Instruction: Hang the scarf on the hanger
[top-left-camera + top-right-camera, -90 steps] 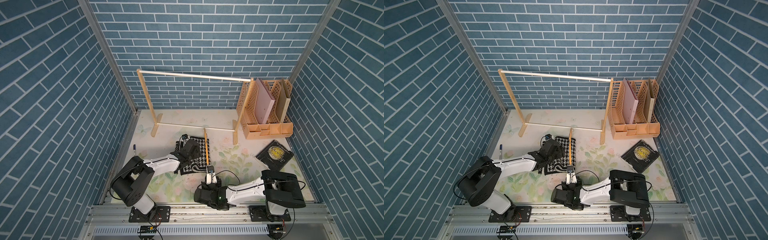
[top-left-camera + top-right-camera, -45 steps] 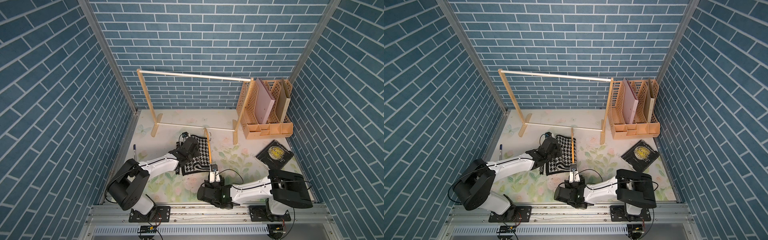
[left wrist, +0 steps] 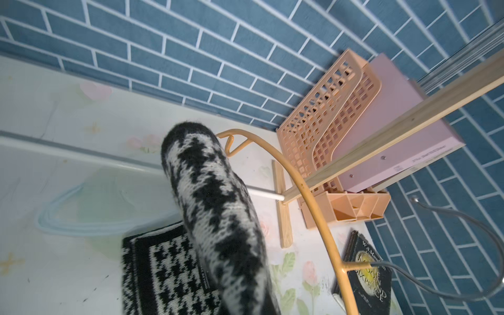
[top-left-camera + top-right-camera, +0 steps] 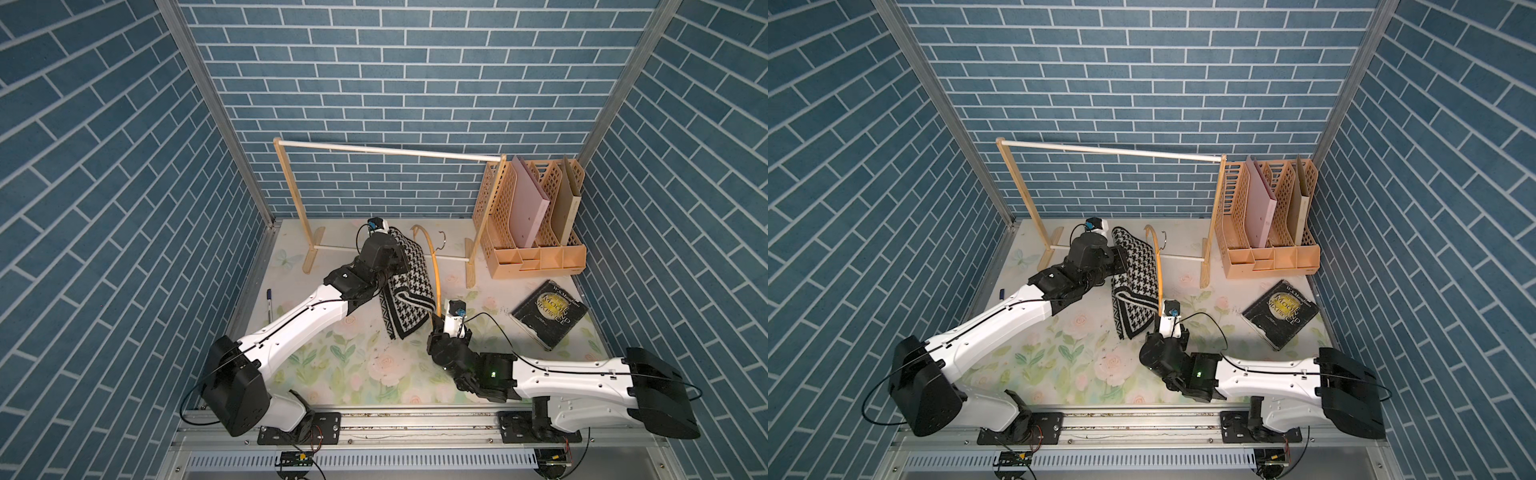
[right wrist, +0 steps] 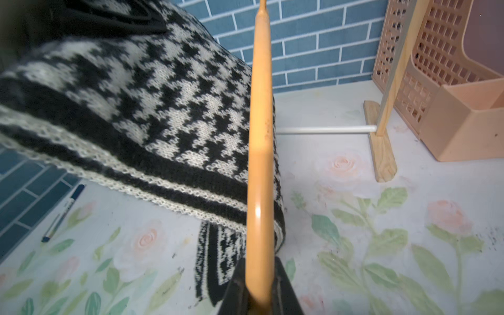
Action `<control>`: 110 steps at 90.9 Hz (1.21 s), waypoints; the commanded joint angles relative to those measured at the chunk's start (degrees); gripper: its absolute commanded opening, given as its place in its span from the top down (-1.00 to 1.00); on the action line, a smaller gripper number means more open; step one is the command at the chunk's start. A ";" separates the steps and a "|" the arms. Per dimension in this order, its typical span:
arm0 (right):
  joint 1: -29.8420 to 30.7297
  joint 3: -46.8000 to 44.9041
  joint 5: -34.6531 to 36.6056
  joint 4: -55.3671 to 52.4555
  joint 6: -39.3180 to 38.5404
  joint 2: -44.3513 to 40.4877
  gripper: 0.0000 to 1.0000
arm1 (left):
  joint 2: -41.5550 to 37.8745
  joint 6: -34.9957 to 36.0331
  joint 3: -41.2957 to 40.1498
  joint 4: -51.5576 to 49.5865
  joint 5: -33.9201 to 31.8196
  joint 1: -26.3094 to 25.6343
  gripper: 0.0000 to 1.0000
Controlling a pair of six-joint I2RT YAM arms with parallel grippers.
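Blue brick-print walls [image 4: 415, 62] close in a rose-printed tabletop [image 4: 353, 365] under even light.
Just beyond the left gripper [image 4: 397, 257], a pale wooden rail rack [image 4: 386, 149] stands against the back wall. Beyond the right gripper [image 4: 437, 323] and to its right, a peach lattice file organizer [image 4: 536, 257] fills the corner, with a black book [image 4: 548, 313] lying flat in front of it.

A pale wooden rail rack [image 4: 386, 150] stands at the back of the floral tabletop [image 4: 361, 370], close to the blue brick wall [image 4: 374, 83]. Just beside its right post sits a peach lattice file organizer [image 4: 536, 259] holding a pink folder [image 4: 528, 203] and a tan folder [image 4: 567, 203] — both on edge. A dark book [image 4: 548, 313] lies flat in front of the rack's right end, and a pen [image 4: 269, 300] lies in front of its left foot — well apart from it.
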 commanded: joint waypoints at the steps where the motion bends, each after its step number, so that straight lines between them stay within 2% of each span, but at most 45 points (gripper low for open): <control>1: -1.58 1.72 -0.59 3.09 -8.91 -3.43 1.00 | -1.10 3.28 5.90 -3.91 -2.54 0.33 1.00; 22: -3.73 5.43 -5.56 1.13 -14.00 -8.12 1.00 | 1.06 5.66 12.95 -7.80 -2.50 0.33 1.00; 51: -4.72 10.94 -5.68 -5.62 -19.02 -13.63 1.00 | -2.14 6.42 10.44 -7.55 -3.24 0.37 1.00; 77: -5.65 7.34 -5.70 -5.32 -16.38 -16.27 1.00 | -3.70 7.42 13.62 -9.73 -4.53 0.42 1.00; 110: -8.74 3.34 -10.34 -3.92 -12.88 -16.98 1.00 | -4.69 7.44 14.60 -10.34 -4.53 0.42 1.00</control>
